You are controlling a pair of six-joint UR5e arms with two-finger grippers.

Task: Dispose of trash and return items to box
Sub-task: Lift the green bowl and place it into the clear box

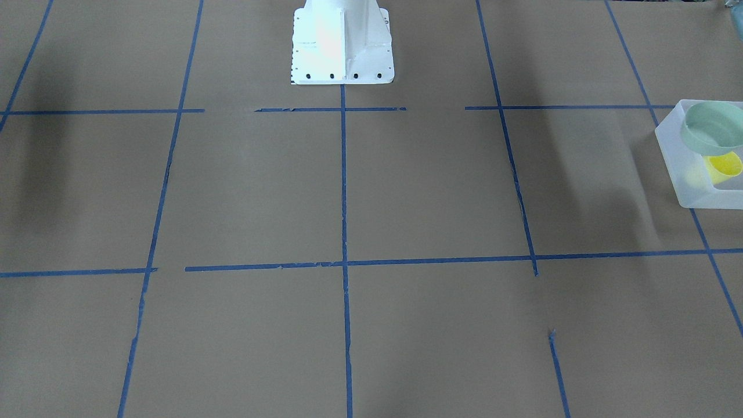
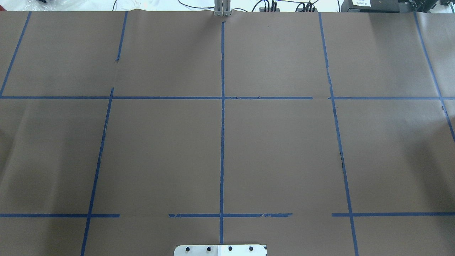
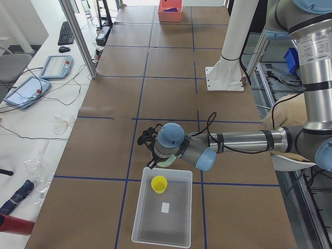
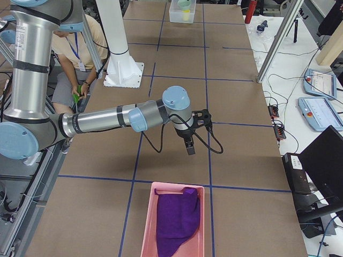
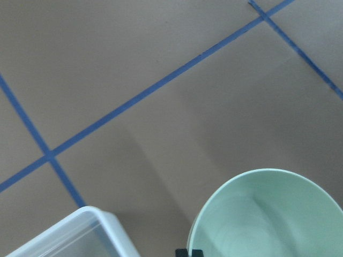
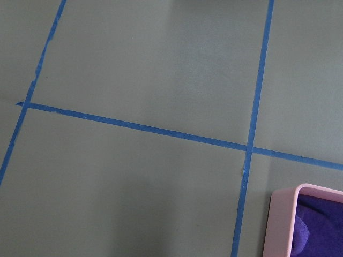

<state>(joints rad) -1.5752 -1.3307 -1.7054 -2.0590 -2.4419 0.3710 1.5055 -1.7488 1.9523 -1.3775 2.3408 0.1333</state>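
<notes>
The mint-green bowl (image 1: 713, 129) hangs tilted over the far corner of the frosted box (image 1: 679, 168). It fills the lower right of the left wrist view (image 5: 268, 214), where a dark fingertip (image 5: 189, 252) sits at its rim. My left gripper (image 3: 154, 158) is shut on the bowl (image 3: 167, 163) at the box's end. The yellow cup (image 3: 158, 184) stands inside the box (image 3: 176, 228), near that end; it also shows in the front view (image 1: 725, 165). My right gripper (image 4: 190, 150) hangs over bare table, far from the box; I cannot tell if it is open.
A pink bin (image 4: 147, 225) holding a purple cloth (image 4: 179, 219) sits at the table's right end, its corner in the right wrist view (image 6: 281, 225). A white post stands midway along the table's edge. Blue tape lines grid the brown surface.
</notes>
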